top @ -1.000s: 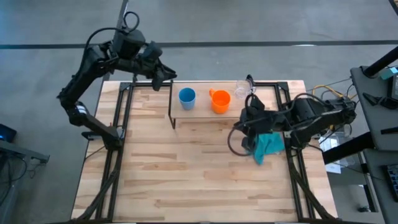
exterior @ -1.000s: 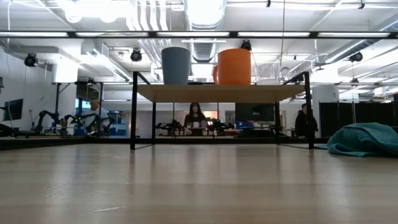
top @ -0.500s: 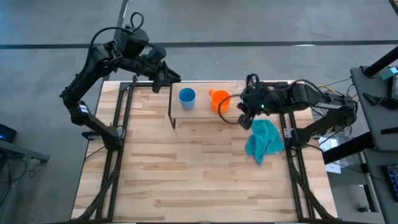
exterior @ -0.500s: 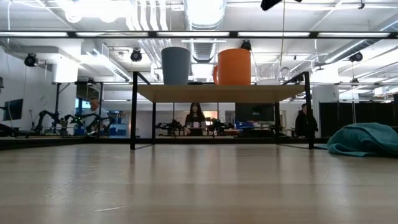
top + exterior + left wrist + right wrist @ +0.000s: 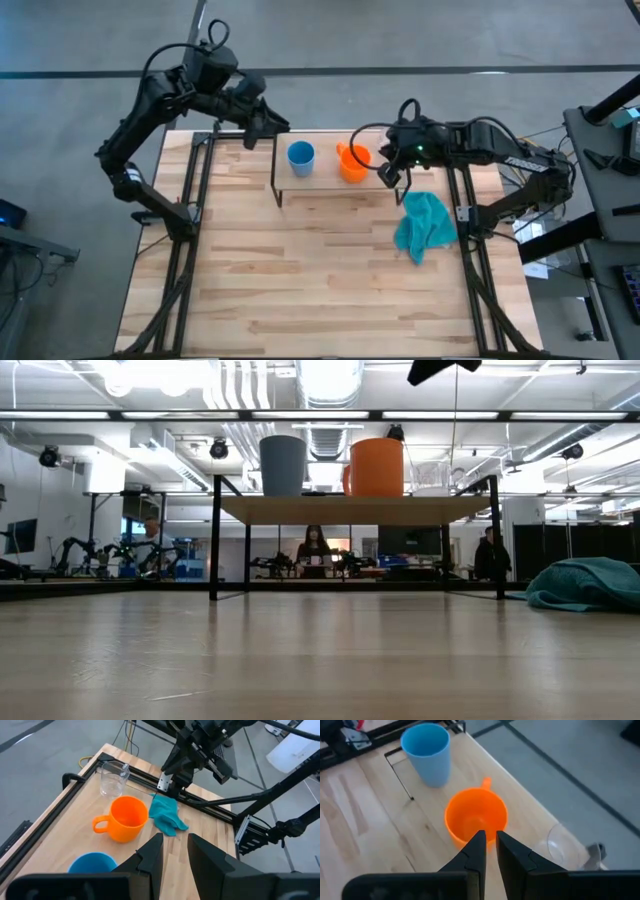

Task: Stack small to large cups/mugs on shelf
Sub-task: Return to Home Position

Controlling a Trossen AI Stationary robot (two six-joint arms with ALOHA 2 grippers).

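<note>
Three vessels stand upright on the shelf point(image 5: 315, 182): the blue cup point(image 5: 301, 156) toward its left end, the orange mug point(image 5: 352, 162) in the middle, and the clear cup point(image 5: 111, 779) at the right end. In the high view my right arm hides the clear cup. My right gripper point(image 5: 388, 172) hovers above the shelf just right of the orange mug point(image 5: 475, 817), fingers nearly together, touching nothing. The clear cup point(image 5: 565, 842) shows beside it. My left gripper point(image 5: 268, 125) waits at the shelf's left end, slightly open.
A teal cloth point(image 5: 425, 225) lies crumpled on the table to the right of the shelf, near my right arm's base. The table's near half is bare wood. Black frame rails run along both table sides. People sit far off in the room behind the table.
My right gripper has left the teal cloth and moved toward the table's far edge, ending above the shelf beside the orange mug. The cloth stays on the table, now uncovered. My left gripper shifted slightly toward the shelf's left end.
</note>
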